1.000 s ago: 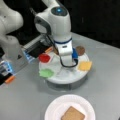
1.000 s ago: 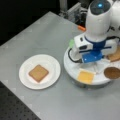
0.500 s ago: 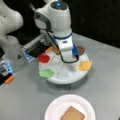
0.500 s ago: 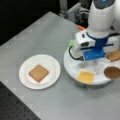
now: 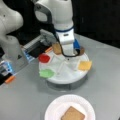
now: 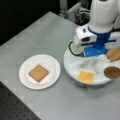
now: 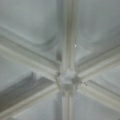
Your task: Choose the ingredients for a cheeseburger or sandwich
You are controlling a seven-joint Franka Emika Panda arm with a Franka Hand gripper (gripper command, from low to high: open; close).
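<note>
White end effector (image 5: 69, 58) over divided tray (image 5: 62, 78) centre, state cannot be told | cheese square (image 5: 84, 65) beside it | bread square (image 6: 38, 73) apart on paper plate (image 6: 53, 66).

Both front views look down from adjacent sides, sharing the divided tray (image 5: 62, 75) (image 6: 75, 67); wrist view, seemingly close, faces its hub (image 7: 66, 81).
</note>
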